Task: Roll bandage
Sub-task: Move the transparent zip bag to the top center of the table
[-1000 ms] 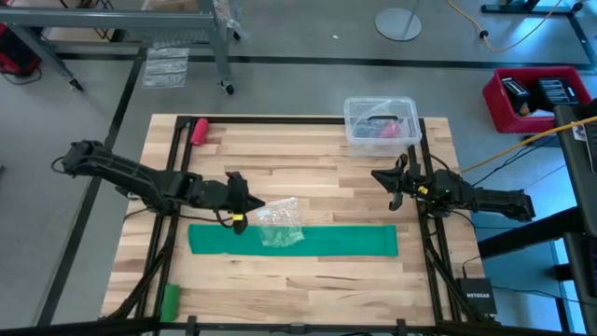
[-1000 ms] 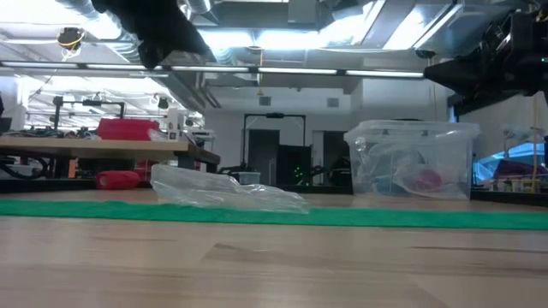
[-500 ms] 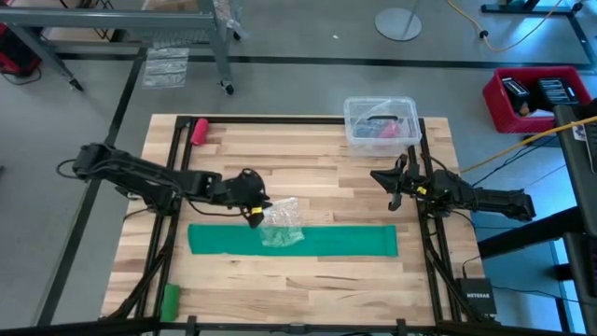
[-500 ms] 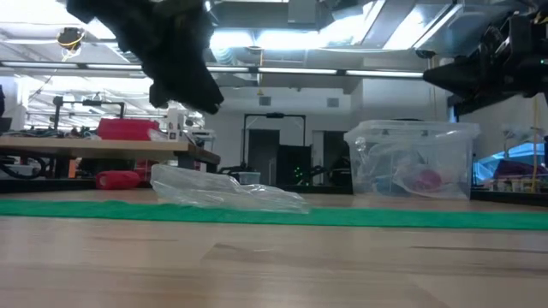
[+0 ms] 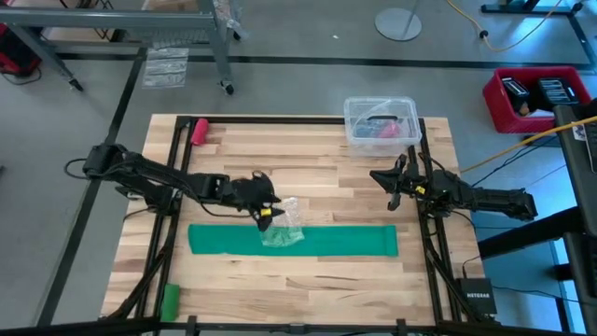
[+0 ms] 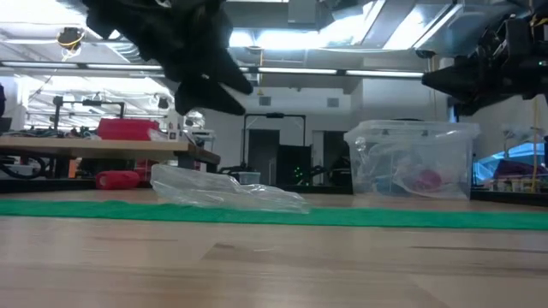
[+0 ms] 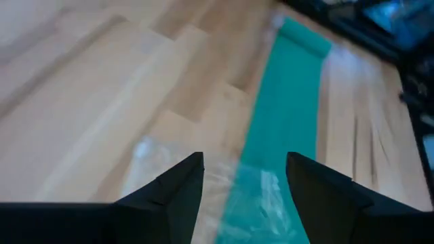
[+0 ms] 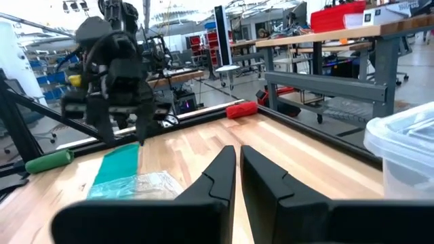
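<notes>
just below the left gripper (image 5: 267, 216), its fingers spread apart, a crumpled clear plastic wrapper (image 5: 281, 224) lies on the flat teal-green cloth bandage (image 5: 345, 242); pinch plastic only.

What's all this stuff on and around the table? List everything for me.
bandage: one, teal-green, flat strip along the table's near part
plastic wrapper: one, clear, crumpled, lying on the bandage
bin: one, clear plastic with something pink inside, far right corner
pink roll: one, pink-red, far left corner
green roll: one, bright green, near left corner
table: one, pale wood planks
red crate: one, on the floor to the right
left hand: dark, open, above the wrapper
right hand: dark, shut, raised at the right side, holding nothing
</notes>
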Action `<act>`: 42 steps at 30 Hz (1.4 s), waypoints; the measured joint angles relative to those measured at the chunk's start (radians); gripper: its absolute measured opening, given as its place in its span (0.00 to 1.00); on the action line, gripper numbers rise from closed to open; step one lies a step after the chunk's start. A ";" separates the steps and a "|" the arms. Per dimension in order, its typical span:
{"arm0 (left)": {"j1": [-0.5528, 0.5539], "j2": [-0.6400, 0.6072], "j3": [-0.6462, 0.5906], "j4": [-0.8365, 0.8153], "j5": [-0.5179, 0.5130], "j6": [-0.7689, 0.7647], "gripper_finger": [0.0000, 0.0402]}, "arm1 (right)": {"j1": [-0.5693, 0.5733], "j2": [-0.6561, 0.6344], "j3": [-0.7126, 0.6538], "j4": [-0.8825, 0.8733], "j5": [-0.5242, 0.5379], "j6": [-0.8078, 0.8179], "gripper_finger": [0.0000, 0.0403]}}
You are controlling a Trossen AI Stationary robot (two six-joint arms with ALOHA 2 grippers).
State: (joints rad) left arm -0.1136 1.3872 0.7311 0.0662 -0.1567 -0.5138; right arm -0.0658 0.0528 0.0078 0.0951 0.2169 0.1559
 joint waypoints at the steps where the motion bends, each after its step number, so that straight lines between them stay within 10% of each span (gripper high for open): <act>1: -0.001 0.011 0.000 -0.008 0.000 0.000 0.50 | 0.000 0.004 0.000 -0.002 0.000 0.004 0.07; 15: 0.041 0.074 -0.001 -0.293 0.019 -0.165 0.50 | 0.000 0.011 0.000 -0.041 0.001 0.022 0.07; 42: 0.290 0.327 -0.002 -0.003 -0.179 0.056 0.40 | 0.000 0.050 0.000 -0.041 0.003 0.018 0.07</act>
State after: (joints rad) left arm 0.1763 1.7147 0.7292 0.0632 -0.3355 -0.4578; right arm -0.0655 0.1032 0.0079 0.0544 0.2199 0.1738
